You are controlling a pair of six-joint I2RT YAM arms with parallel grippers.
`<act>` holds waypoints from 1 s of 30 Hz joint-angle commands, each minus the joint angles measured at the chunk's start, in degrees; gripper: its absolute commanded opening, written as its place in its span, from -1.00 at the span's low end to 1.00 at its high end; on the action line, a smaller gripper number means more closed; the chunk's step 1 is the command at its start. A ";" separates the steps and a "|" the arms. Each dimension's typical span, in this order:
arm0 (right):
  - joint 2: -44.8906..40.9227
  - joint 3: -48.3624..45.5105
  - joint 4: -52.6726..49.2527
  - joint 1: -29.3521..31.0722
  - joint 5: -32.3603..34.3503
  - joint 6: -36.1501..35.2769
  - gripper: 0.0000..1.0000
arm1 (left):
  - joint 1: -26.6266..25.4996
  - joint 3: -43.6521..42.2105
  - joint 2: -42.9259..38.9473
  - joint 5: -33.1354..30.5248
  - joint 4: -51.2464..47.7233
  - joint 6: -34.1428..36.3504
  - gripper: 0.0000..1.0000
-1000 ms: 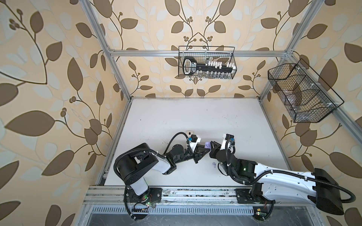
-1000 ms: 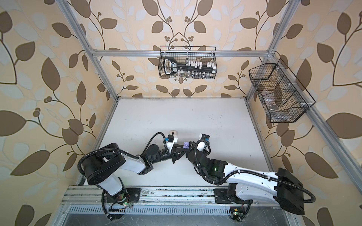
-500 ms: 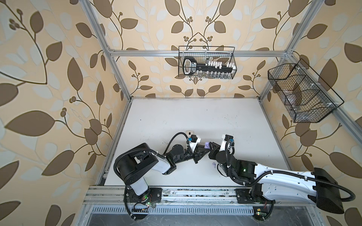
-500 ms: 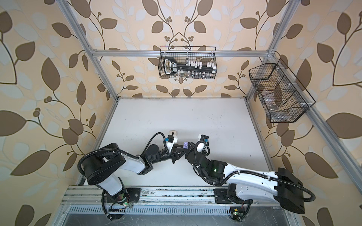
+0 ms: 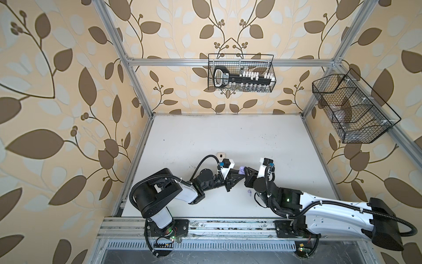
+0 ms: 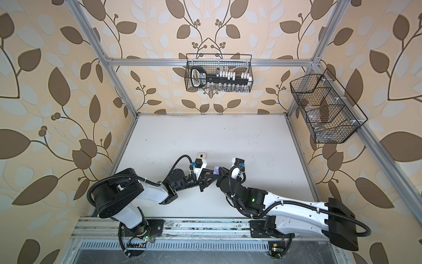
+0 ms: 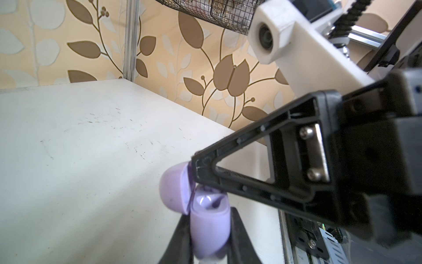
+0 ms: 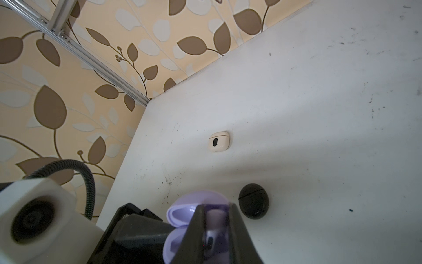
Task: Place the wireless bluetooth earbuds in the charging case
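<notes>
Left wrist view shows the left gripper (image 7: 209, 230) clamped on the lavender case (image 7: 209, 212), its lid tipped back, so the wells face the other arm. The right gripper (image 8: 215, 206) pinches a lavender earbud (image 8: 212, 230) right at the open case, apparently seating it. A second earbud (image 5: 249, 193) lies on the table (image 5: 228, 141).

2 top views overhead; 2 wrist views close, sharing case (image 7: 210, 219).
</notes>
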 commanded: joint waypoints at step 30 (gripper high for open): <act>-7.20 4.58 -26.83 -3.27 -12.60 -7.93 -0.06 | 6.78 -11.38 -9.17 3.01 5.05 11.76 -1.00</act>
